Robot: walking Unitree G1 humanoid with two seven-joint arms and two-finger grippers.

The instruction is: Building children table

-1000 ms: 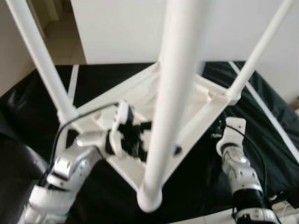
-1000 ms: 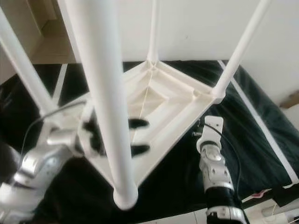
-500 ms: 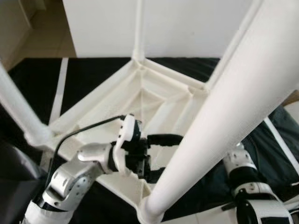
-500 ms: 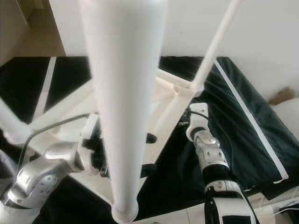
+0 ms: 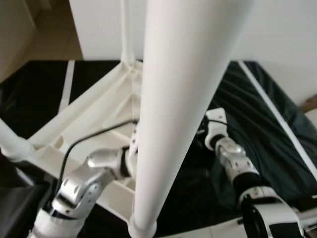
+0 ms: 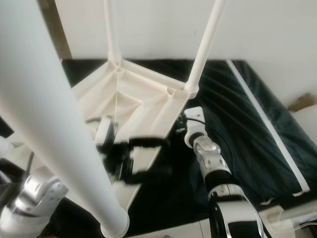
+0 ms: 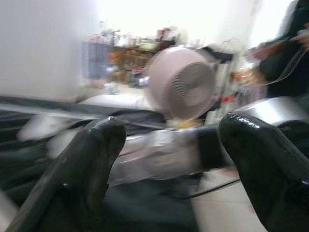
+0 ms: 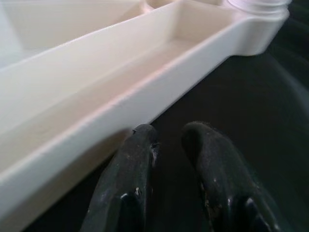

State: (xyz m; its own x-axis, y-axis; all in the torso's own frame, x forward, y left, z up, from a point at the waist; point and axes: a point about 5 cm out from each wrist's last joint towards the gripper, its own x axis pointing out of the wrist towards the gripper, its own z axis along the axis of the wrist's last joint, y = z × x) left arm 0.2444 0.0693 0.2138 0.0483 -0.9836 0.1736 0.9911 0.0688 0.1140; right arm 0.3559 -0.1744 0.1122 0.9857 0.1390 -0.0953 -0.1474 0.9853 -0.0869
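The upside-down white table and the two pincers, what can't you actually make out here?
- Left pincer, right eye view: fingers open; contact with the table frame is unclear through blur.
- Left eye view: the near table leg hides that pincer.
- Right pincer, right wrist view: nearly closed beside the frame rim; touching or not, cannot tell.
- Left wrist view: the pink fan and the room are blurred.

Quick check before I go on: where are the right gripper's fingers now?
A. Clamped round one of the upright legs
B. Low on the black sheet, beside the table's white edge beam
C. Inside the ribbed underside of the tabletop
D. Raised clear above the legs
B: the right wrist view shows the right gripper with its fingers close together, nothing between them, over the black sheet, just outside the table frame's edge beam.
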